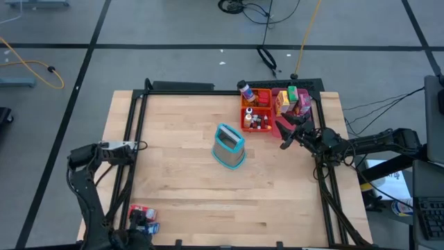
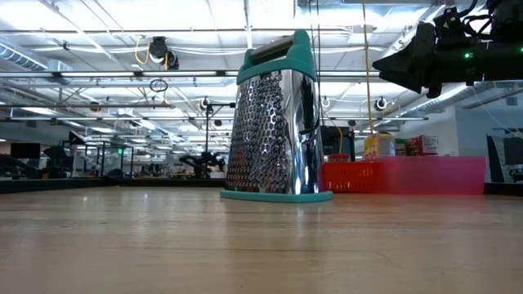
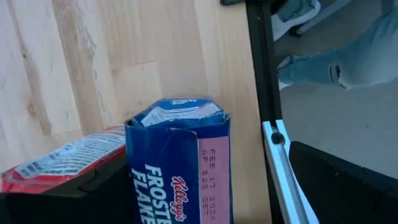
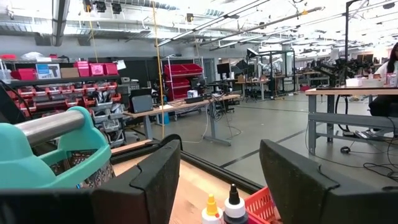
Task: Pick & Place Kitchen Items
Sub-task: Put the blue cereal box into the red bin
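- High view shows us the wooden table (image 1: 187,173) from above. The kitchen items sit in two places: most are packed in the orange tray (image 1: 256,111) and the pink tray (image 1: 295,105) at the far right of the table, and two little boxes lie at the near left corner.
- We think the trays keep the tiny bottles (image 1: 259,121) and the small boxes (image 1: 286,101) together so they do not roll away.
- A shiny grater (image 1: 228,146) with a teal handle stands upright in the middle of the table, apart from the trays. In the low view the grater (image 2: 274,118) hides part of the orange tray behind it.
- Our right gripper (image 1: 286,133) hangs in the air just beside the pink tray. In the right wrist view its fingers (image 4: 155,177) stand apart with nothing between them. We see two bottle tops (image 4: 225,208) just past them, but the gripper is holding still.
- Our left gripper (image 1: 141,223) is low at the near left corner, by the red box (image 3: 59,163) and the blue box (image 3: 180,165). Its fingers are spread wide. The boxes sit right at them, but it grips neither one.
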Motion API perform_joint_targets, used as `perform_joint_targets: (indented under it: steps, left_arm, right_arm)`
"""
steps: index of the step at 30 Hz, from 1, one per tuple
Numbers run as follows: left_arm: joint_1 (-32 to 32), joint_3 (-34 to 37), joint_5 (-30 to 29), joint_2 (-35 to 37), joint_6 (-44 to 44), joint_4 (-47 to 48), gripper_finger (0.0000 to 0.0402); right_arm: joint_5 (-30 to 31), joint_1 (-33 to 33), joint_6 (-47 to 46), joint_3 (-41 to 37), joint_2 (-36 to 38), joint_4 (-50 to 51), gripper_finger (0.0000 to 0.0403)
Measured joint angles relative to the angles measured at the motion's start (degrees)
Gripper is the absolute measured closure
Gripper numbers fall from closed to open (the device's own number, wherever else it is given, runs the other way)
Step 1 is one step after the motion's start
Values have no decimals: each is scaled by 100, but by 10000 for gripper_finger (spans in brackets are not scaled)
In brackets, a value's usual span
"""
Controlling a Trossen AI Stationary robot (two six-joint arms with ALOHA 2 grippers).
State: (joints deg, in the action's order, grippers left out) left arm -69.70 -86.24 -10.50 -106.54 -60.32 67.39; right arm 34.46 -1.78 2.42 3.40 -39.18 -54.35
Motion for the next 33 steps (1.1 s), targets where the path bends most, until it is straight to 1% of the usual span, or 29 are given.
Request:
perform_joint_targets:
  steps: [5,18,28,33]
  left_arm:
    - [-97,0,-7,0,-13,-8,23]
    - [-100,0,-2,0,-44,-17,23]
    - [-67,0,26,0,-1082,-103,23]
    - [-30,0,18,0,-1202,-17,23]
  right_arm:
    - [0,0,0,0,0,-2,190]
    - [-2,0,0,0,0,-2,190]
    - [-5,0,0,0,0,-2,190]
    - [-5,0,0,0,0,-2,190]
